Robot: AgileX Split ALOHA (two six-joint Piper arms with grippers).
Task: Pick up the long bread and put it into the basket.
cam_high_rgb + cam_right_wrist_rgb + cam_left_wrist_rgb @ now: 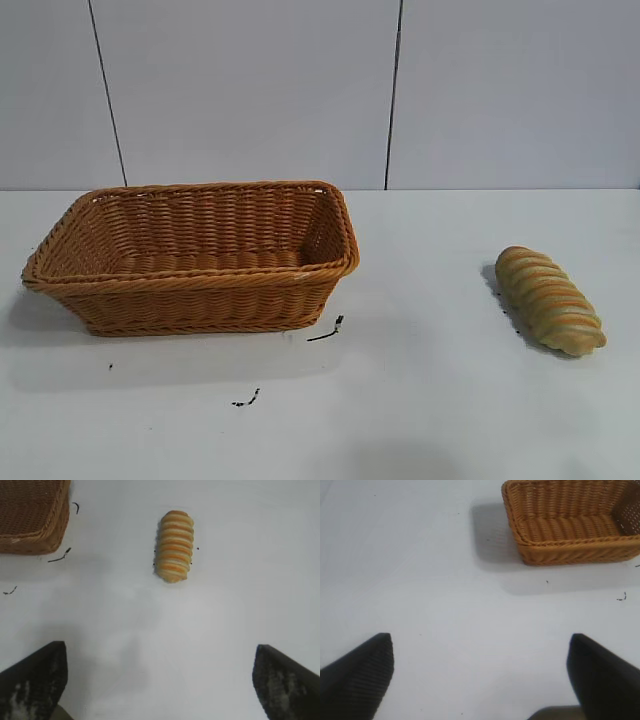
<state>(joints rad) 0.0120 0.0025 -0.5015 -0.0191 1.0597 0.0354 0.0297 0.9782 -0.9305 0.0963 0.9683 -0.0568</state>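
Note:
The long bread [550, 299] lies on the white table at the right, tan with orange-brown and pale spiral ridges. It also shows in the right wrist view [174, 546]. The wicker basket [60, 250] stands at the left, empty, and shows in the left wrist view [520, 535] and at the corner of the right wrist view [59, 522]. My right gripper [160, 655] is open and empty, above bare table, apart from the bread. My left gripper [481, 647] is open and empty, above bare table, apart from the basket. Neither arm shows in the exterior view.
Small dark scraps lie on the table near the basket's front right corner [328, 331] and further forward [247, 399]. A white panelled wall [250, 90] stands behind the table.

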